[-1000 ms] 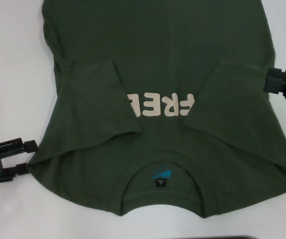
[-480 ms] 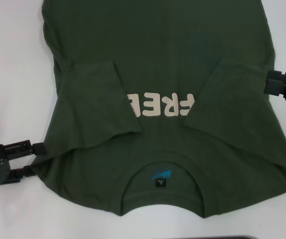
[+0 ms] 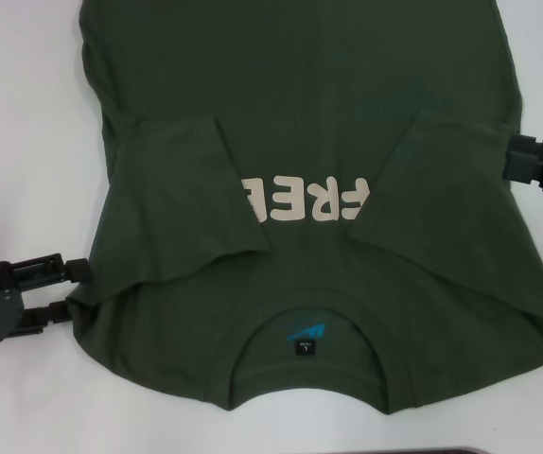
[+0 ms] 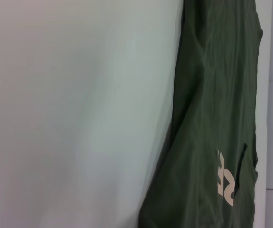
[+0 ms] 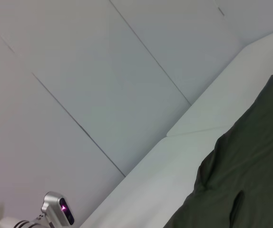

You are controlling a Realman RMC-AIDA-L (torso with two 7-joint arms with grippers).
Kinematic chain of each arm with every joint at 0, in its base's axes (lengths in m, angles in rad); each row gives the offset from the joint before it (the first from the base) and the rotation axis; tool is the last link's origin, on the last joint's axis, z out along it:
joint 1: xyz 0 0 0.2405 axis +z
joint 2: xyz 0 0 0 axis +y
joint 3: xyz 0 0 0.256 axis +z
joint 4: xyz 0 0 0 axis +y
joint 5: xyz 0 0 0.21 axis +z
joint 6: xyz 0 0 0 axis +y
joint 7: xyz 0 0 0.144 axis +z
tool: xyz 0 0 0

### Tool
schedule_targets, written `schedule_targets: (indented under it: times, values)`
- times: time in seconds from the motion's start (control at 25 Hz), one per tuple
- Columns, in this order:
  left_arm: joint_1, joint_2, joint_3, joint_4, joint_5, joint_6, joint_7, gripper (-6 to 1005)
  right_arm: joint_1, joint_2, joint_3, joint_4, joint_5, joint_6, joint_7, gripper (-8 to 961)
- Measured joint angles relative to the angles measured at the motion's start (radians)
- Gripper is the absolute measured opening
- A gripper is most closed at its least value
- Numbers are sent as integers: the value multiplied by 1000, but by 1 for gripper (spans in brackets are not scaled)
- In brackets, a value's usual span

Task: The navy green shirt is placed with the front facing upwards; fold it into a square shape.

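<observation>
The navy green shirt is lying flat on the white table, front up, collar nearest the robot, with both short sleeves already turned in over the chest so that they are covering the ends of the cream lettering. The left gripper is sitting low at the shirt's left shoulder edge, its two fingers spread with the fabric edge at their tips; whether cloth is lying between them cannot be told, but the placement is suggesting a pinch for the next fold. The right gripper is waiting at the right side hem, touching or just beside the cloth, and I cannot tell how its fingers are standing. The teal collar label is showing inside the neckline. Nothing else is lying on the table around the shirt, so the fold paths are looking unobstructed.
</observation>
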Motion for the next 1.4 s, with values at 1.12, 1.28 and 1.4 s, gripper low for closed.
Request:
schedule_targets:
  times: [1.12,1.28,1.4]
  values:
    - [-14,-3,15,0,34,-25,-33,835,0,-6,0,0,3,-2,-1,886]
    - [-12,-3,15,-7,34,-25,-35,833,0,-6,0,5,4,-4,-1,886]
    - [-14,-3,15,-3,41,-25,-35,831,0,-9,0,14,5,-5,-1,886]
